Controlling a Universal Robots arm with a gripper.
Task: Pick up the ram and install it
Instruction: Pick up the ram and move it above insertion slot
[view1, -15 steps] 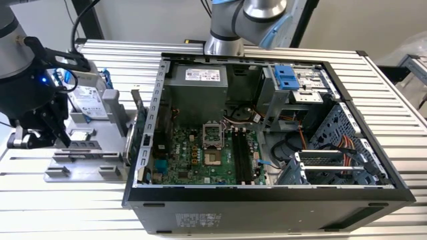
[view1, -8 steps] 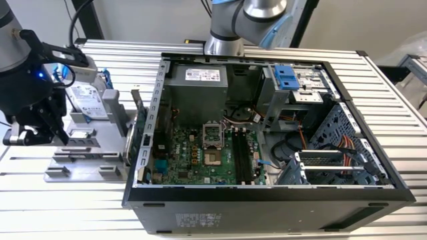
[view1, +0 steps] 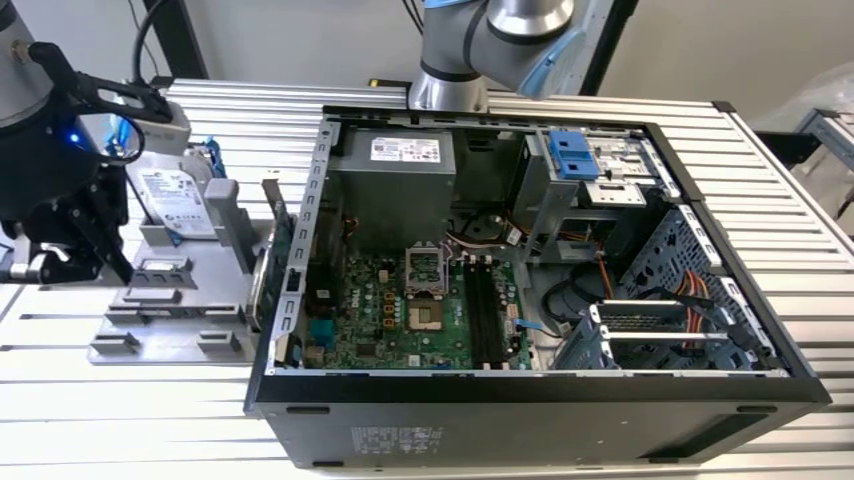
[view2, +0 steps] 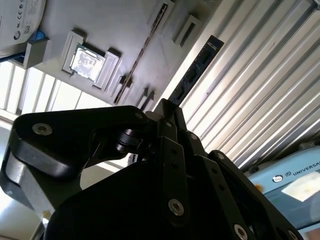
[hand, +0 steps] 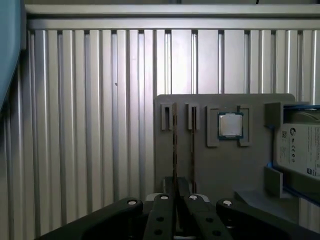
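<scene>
The gripper (view2: 167, 107) is closed down to a narrow gap and clamps one end of the ram (view2: 197, 70). The ram is a dark stick with a row of chips that projects straight out from between the fingertips. In the exterior view the gripper hangs at the exterior view's left, over the ribbed tabletop (view1: 134, 420) and beside the gray holder (view1: 160, 345). The ram is therefore outside the computer case (view1: 534, 390). The holder carries a hard drive (view1: 171, 200) in a blue frame and a square silver processor (hand: 230, 125) seated in its pocket. A second thin stick (hand: 192, 145) stands on edge in a slot. Toward the exterior view's right, the open case lies on its side, just beside the holder. Inside it are the green motherboard (view1: 387, 320), the long black memory slots (view1: 483, 310), the gray power supply (view1: 400, 165) and a blue-fronted drive cage (view1: 574, 155). The case's side wall stands between the gripper and the slots.
</scene>
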